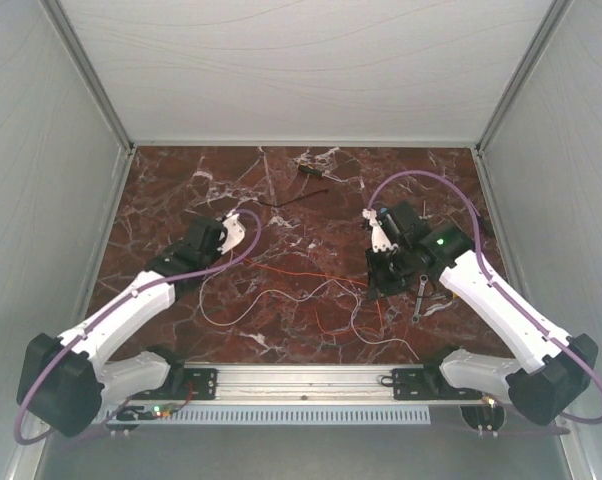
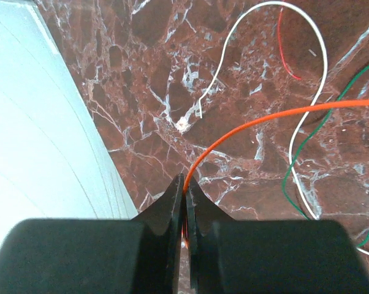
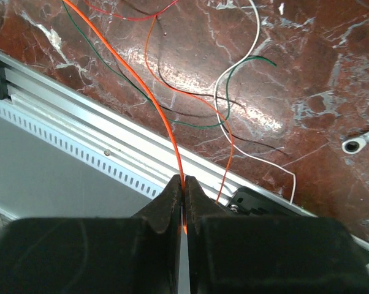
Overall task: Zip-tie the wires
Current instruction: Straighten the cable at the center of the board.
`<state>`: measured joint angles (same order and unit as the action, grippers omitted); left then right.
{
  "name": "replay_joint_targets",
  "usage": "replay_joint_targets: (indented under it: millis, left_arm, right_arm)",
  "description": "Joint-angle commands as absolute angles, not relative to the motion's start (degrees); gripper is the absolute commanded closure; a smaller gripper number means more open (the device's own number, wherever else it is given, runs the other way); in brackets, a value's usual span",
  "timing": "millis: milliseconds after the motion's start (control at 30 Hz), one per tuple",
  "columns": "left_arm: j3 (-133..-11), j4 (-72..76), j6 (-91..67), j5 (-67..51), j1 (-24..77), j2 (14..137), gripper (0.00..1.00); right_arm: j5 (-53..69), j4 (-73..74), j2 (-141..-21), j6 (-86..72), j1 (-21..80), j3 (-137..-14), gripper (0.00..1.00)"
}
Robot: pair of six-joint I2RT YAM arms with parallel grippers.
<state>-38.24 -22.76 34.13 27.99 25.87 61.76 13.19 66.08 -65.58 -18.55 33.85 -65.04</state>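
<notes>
The wires (image 1: 311,295) lie as a loose tangle of thin orange, red, white and green strands on the marble between the two arms. My left gripper (image 2: 186,184) is shut on one end of an orange wire (image 2: 264,119), which runs off to the right. In the top view the left gripper (image 1: 243,242) sits at the tangle's left edge. My right gripper (image 3: 184,182) is shut on an orange wire (image 3: 148,92) above the near rail, and in the top view the right gripper (image 1: 376,285) is at the tangle's right side. The strand looks stretched between them.
A thin black strip (image 1: 286,204) and a small dark object (image 1: 309,170) lie farther back. A small metal wrench (image 1: 421,295) rests by the right gripper. The aluminium rail (image 3: 80,116) runs along the near edge. White walls (image 2: 43,141) enclose the table.
</notes>
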Motion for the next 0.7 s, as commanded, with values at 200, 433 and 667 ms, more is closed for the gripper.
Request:
replay_joint_targets:
  millis: [200,433,667]
  left_arm:
    - [-39.8,-17.7,36.2,27.7,23.2,71.1,1.0]
    - [-40.9,-17.2,35.2,28.4,23.1,77.2,1.0]
    - [-40.5,-13.0,34.6,28.5,22.5,81.1,1.0]
  right_arm:
    - [18.5,54.4,-69.7,-22.8,39.9,-57.2,1.0]
    - [17.8,47.3,-76.9,-24.9,43.7,-54.3,1.0]
    - [15.4,43.7,-81.9,-25.3,43.9,-52.8,0.99]
